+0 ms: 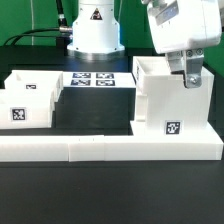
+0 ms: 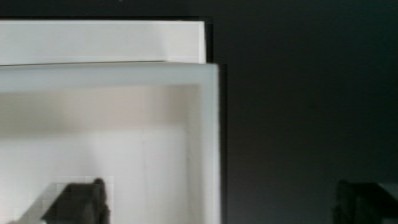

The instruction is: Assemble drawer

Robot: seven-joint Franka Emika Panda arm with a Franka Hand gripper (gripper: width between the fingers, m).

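The housing (image 1: 165,100), toward the table edge at the exterior view's right, is being straddled by the spread gripper (image 1: 189,78). Lifting clear after letting go is being advised.

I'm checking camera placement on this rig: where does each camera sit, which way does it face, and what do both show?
Exterior view: off the arm, raised, facing the robot's white base across the black table and long low white wall; shows base, arm and tool.
Wrist view: on the wrist, looking down between the tool's dark fingertips onto the large white plastic cube-like housing.
Shared: the housing's thin side wall, standing between the open tool's fingers.
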